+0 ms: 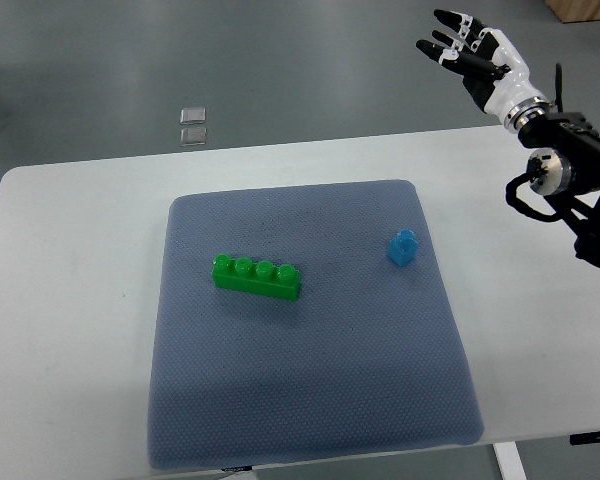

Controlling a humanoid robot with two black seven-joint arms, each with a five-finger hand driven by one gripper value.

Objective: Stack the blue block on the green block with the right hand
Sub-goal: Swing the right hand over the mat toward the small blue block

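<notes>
A small blue block (403,246) stands on the right side of the grey-blue mat (310,400). A long green block (257,277) with a row of round studs lies near the mat's middle left, well apart from the blue one. My right hand (464,47) is raised at the top right, beyond the table's far edge, fingers spread and holding nothing. It is far above and to the right of the blue block. The left arm does not show.
The mat lies on a white table (70,330). Two small clear squares (192,126) sit on the grey floor behind the table. A tan box corner (585,10) shows at the top right.
</notes>
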